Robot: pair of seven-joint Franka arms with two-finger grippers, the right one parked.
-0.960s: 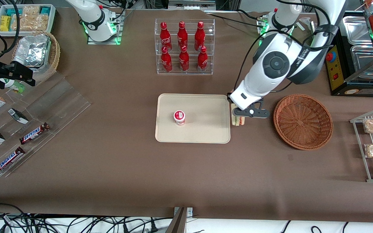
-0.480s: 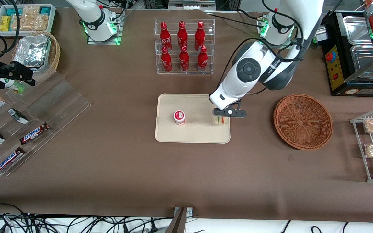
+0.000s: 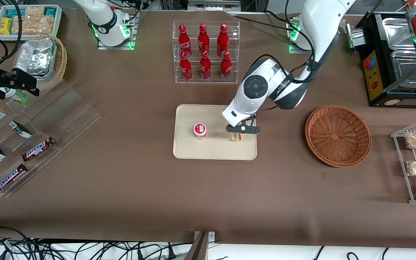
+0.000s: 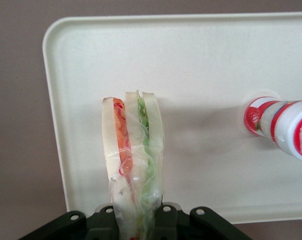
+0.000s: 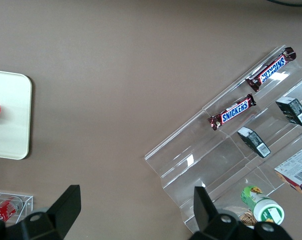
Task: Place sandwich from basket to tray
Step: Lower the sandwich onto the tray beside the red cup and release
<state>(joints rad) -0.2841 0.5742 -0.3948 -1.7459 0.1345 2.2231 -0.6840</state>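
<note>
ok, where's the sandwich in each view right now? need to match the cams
Front view: the sandwich hangs in the gripper over the tray, beside the small red-and-white cup.
Left wrist view: the sandwich, cut edge showing, is clamped in the gripper above the tray.
Right wrist view: not in it; only a corner of the tray shows.
Shared landmark: the cream tray.

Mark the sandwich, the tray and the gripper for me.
sandwich (image 4: pixel 133 145), left wrist view, on its wrapped filling edge.
tray (image 3: pixel 186 150), front view, on bare surface nearest the camera.
gripper (image 3: pixel 237 135), front view, over the tray, shut on the sandwich.
</note>
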